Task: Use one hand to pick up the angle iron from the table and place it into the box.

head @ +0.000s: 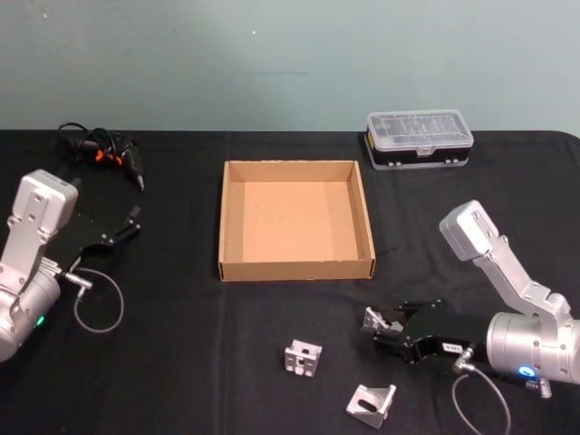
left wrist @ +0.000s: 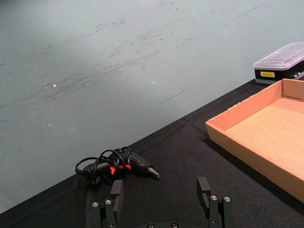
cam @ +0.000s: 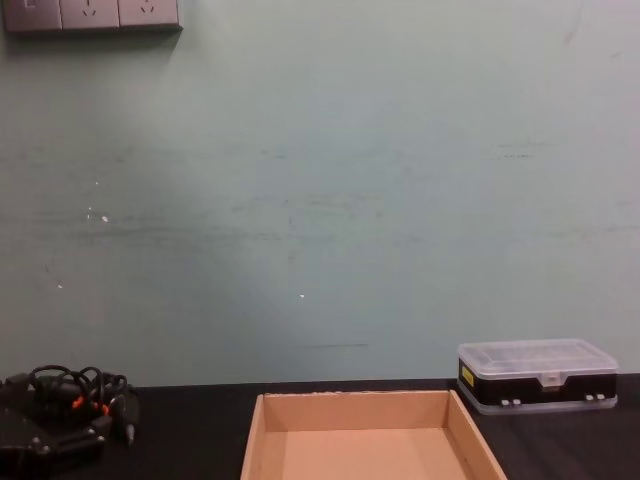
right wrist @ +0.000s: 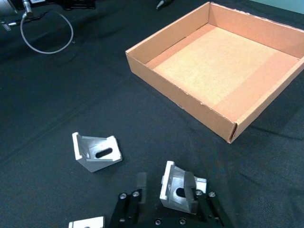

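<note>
Standing apart, the jaws of the right gripper (right wrist: 165,183) flank one bracket (right wrist: 176,192), unclamped, on the worktop (head: 199,381) near the box (head: 294,269) (a second bracket (right wrist: 97,152) lies nearby). The box holds nothing, so gripping, lifting and placing remain; the left gripper (left wrist: 160,186) rests open-jawed at left.

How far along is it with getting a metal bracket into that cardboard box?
Done: nothing, the box is empty. In hand: the right gripper, low at the table, is open around one angle iron, not yet lifted. To do: clamp, lift, carry, release. Two other angle irons lie nearby; the left gripper sits open beside the box.
</note>
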